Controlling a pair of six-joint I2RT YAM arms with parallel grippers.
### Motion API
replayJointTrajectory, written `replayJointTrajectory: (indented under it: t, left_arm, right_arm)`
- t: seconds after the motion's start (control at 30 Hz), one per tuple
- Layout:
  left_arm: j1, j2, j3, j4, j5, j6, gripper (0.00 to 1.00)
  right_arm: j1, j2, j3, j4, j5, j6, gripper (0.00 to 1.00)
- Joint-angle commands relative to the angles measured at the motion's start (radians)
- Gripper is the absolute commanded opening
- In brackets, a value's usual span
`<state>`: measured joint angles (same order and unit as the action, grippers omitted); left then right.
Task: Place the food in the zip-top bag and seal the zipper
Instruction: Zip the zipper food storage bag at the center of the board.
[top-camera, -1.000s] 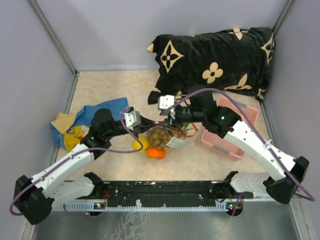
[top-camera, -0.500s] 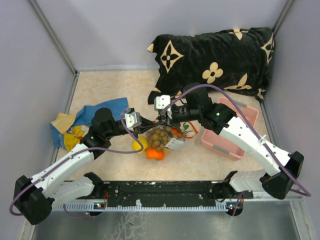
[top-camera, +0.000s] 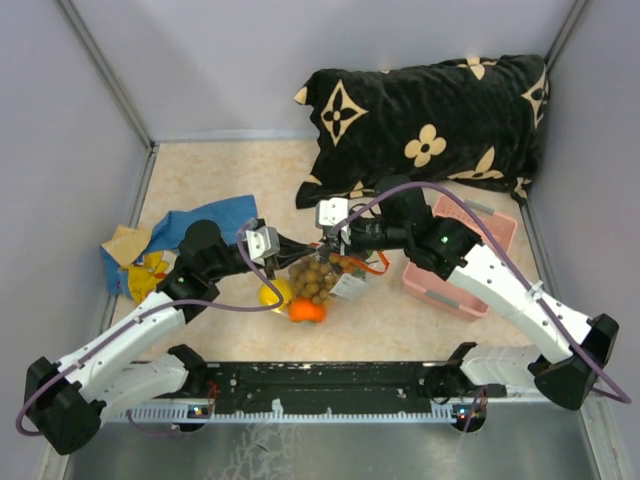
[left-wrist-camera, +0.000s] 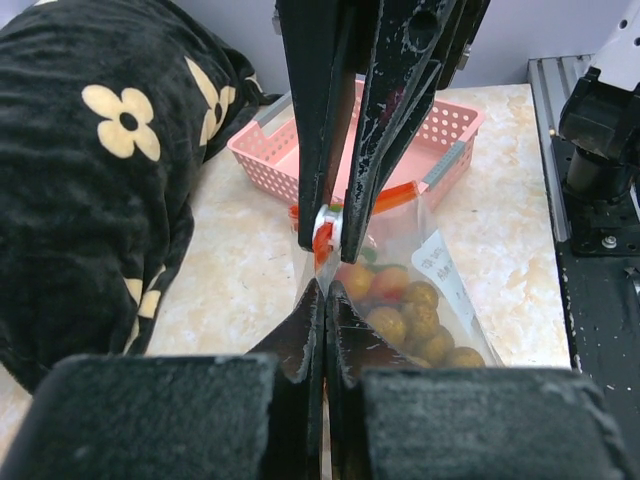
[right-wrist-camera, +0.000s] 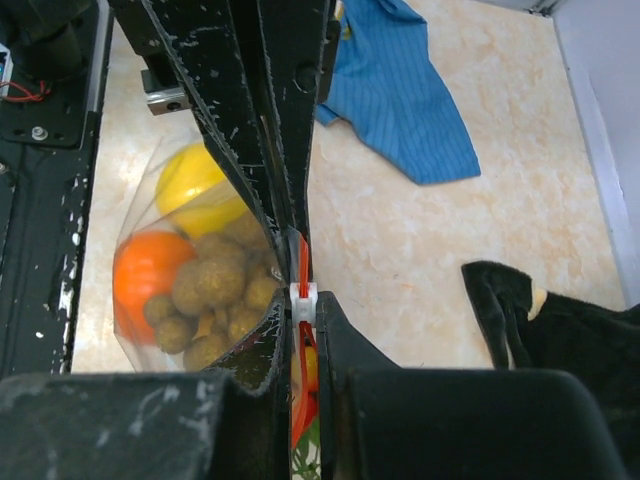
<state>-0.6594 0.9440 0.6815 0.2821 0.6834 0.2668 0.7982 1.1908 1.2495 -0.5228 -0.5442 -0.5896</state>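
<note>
Pinching the thin orange-red zipper strip (left-wrist-camera: 395, 197) from opposite ends, the left gripper (left-wrist-camera: 322, 305) and right gripper (right-wrist-camera: 300, 322) each have their fingers pressed closed on it, tips nearly meeting at its white slider (right-wrist-camera: 303, 293). The top view places the small clear plastic bag (top-camera: 345, 285) between the arms on the beige tabletop (top-camera: 200, 180). Both it and the right wrist view clearly show the yellow lemon (right-wrist-camera: 200, 185), orange peach (right-wrist-camera: 145, 270) and brown-tan berries (right-wrist-camera: 215, 295) inside. The left wrist view adds the pink slotted basket (left-wrist-camera: 400, 130) behind.
</note>
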Motion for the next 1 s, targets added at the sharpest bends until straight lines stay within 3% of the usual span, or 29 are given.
replayJointTrajectory:
  t: [0.0, 0.5, 0.77, 0.97]
  left_arm:
    - [0.005, -0.047, -0.006, 0.081, -0.017, -0.01, 0.0]
    - [0.005, -0.072, -0.036, 0.085, -0.052, -0.033, 0.0]
    - [0.004, 0.0, 0.029, 0.069, -0.004, -0.041, 0.38]
    - [0.004, 0.058, 0.077, 0.015, 0.043, -0.017, 0.45]
  right_arm:
    - [-0.001, -0.033, -0.033, 0.0, 0.097, 0.017, 0.0]
    - [-0.001, -0.028, -0.037, 0.006, 0.102, 0.06, 0.0]
    - [0.005, 0.033, 0.044, -0.023, 0.045, 0.056, 0.0]
    - [0.013, 0.039, 0.073, -0.027, 0.036, 0.047, 0.0]
